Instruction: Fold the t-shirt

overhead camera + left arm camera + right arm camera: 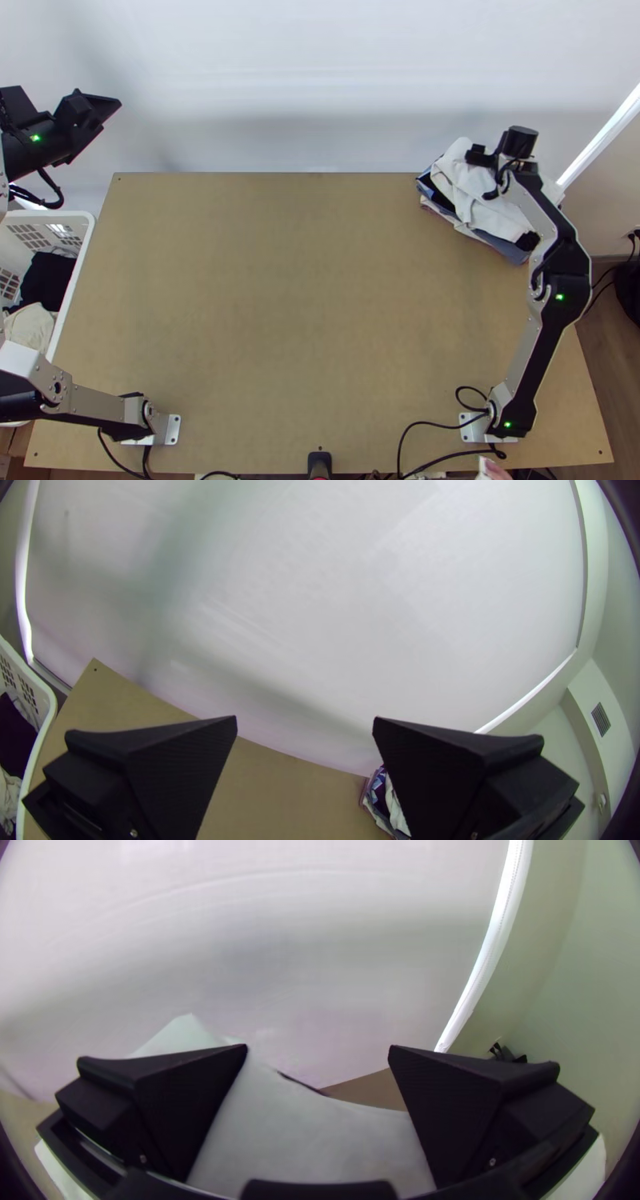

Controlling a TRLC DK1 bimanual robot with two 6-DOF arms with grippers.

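The right fingers (460,1107) stand open above a white cloth (480,208), probably the t-shirt, atop the overhead view's upper-right pile (506,246), perhaps leaving it undisturbed. The left fingers (180,767), also apart, hang upper left near the basket (75,280), likely leaving the counter (304,320) accessible.

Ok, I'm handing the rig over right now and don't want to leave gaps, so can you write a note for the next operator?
Left gripper: open, off the table's far left corner.
Right gripper: open, above the clothes stack at the far right corner.
Clothes: white garment atop the stack; dark and cream cloths in the basket.
Done: the stack looks like finished folds; whether it includes the t-shirt, I can't tell.
Left: probably withdraw the right arm.
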